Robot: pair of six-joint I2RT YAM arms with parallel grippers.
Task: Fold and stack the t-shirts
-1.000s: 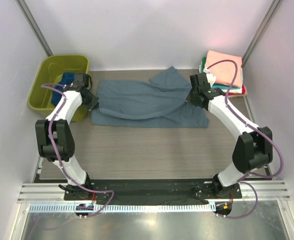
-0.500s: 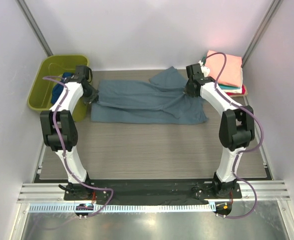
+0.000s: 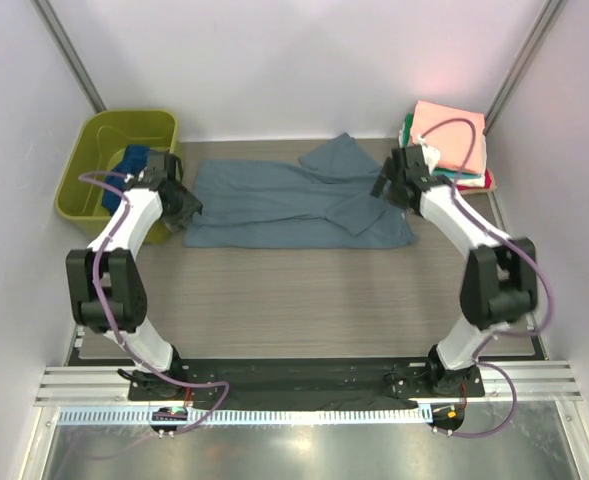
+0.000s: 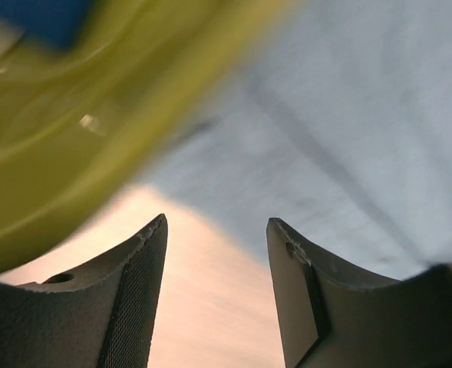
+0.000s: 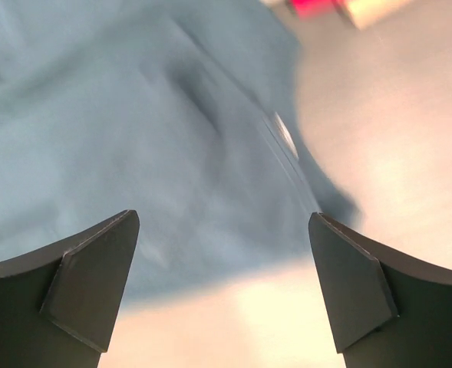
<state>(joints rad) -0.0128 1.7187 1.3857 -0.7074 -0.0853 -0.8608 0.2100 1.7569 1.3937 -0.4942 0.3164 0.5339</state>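
Observation:
A dusty grey-blue t-shirt (image 3: 294, 205) lies across the back of the table, folded over lengthwise, one sleeve poking out toward the far wall. My left gripper (image 3: 186, 204) hovers at its left end, open and empty; in the left wrist view the gripper (image 4: 216, 224) has bare table between its fingers and the cloth (image 4: 364, 115) just beyond. My right gripper (image 3: 385, 186) is over the shirt's right end, wide open; the right wrist view shows the gripper (image 5: 222, 216) above the shirt's edge (image 5: 133, 130), holding nothing. A salmon pink t-shirt (image 3: 452, 132) tops a folded stack at the back right.
An olive-green tub (image 3: 94, 185) stands at the back left with a dark navy t-shirt (image 3: 130, 164) inside; its rim (image 4: 95, 130) is close to my left fingers. Teal, white and red layers (image 3: 484, 180) show under the salmon shirt. White walls close in on three sides.
Both grippers were shut on the shirt's ends and have opened, letting the cloth go. The shirt now rests folded on the table, and both grippers have drawn slightly back from it.

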